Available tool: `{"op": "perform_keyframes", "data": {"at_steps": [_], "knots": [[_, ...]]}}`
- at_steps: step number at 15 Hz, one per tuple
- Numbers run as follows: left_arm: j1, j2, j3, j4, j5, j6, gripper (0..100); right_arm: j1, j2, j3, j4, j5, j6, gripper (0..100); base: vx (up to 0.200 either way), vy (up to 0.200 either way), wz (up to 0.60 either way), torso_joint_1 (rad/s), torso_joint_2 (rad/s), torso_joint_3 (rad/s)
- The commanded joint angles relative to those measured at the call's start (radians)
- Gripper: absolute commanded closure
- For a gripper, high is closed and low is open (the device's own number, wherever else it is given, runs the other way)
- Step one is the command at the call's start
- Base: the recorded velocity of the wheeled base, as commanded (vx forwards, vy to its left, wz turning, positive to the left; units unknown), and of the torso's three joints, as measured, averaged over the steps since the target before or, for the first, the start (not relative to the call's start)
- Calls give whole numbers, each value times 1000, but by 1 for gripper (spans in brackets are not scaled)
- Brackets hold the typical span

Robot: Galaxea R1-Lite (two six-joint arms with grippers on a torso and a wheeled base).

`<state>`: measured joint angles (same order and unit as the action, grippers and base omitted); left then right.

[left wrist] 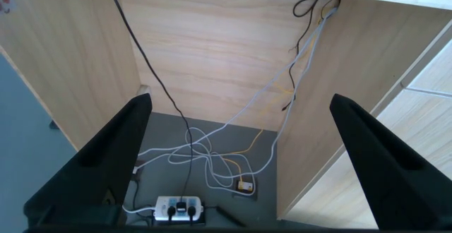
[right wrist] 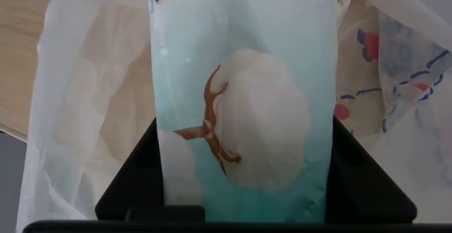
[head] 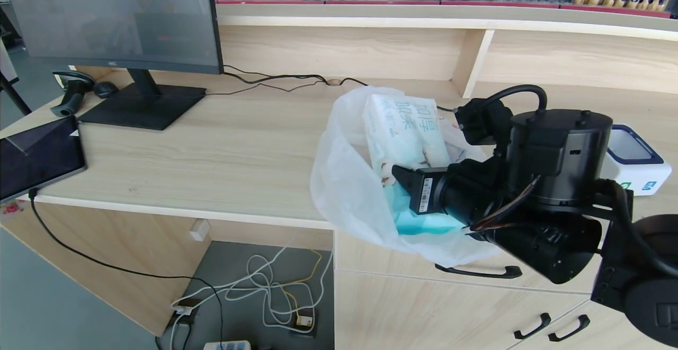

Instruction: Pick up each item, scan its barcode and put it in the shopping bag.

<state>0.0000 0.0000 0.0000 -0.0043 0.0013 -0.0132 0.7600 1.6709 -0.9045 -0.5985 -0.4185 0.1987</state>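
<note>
A white and teal tissue pack [head: 405, 127] stands tilted inside the translucent white shopping bag [head: 344, 180] at the counter's front edge. My right gripper [head: 410, 191] reaches into the bag's mouth and is shut on the tissue pack [right wrist: 244, 120], with one dark finger on each side of its lower end. The bag's plastic [right wrist: 85, 106] surrounds the pack. My left gripper [left wrist: 240, 102] hangs open and holds nothing, facing the knee space under the counter.
On the wooden counter [head: 212, 154] stand a monitor [head: 114, 16], a handheld scanner [head: 71, 93], a tablet [head: 37, 156] and a white payment terminal [head: 635, 164]. Cables and a power strip [left wrist: 180, 206] lie on the floor below. Bottles line the back shelf.
</note>
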Motion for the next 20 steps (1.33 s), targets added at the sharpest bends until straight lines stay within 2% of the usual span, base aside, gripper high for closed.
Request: {"op": "perform_keyframes", "data": {"at_steps": [1, 6, 7, 10, 16, 20], "knots": [[0, 0, 0, 0, 0, -1, 0, -1, 17, 16, -3, 0, 1, 100, 0, 0, 0, 0, 0, 0], [0, 0, 0, 0, 0, -2, 0, -1, 32, 29, -6, 0, 8, 100, 0, 0, 0, 0, 0, 0], [0, 0, 0, 0, 2, -2, 0, -1, 33, 22, -6, 0, 8, 0, 0, 0, 0, 0, 0, 0], [0, 0, 0, 0, 0, -1, 0, 2, 32, 32, -46, 0, 2, 0, 0, 0, 0, 0, 0, 0], [0, 0, 0, 0, 0, -1, 0, 13, 26, 147, -443, 6, -148, 0, 0, 0, 0, 0, 0, 0], [2, 0, 0, 0, 0, -1, 0, 16, 26, 191, -567, 3, -180, 0, 0, 0, 0, 0, 0, 0]]}}
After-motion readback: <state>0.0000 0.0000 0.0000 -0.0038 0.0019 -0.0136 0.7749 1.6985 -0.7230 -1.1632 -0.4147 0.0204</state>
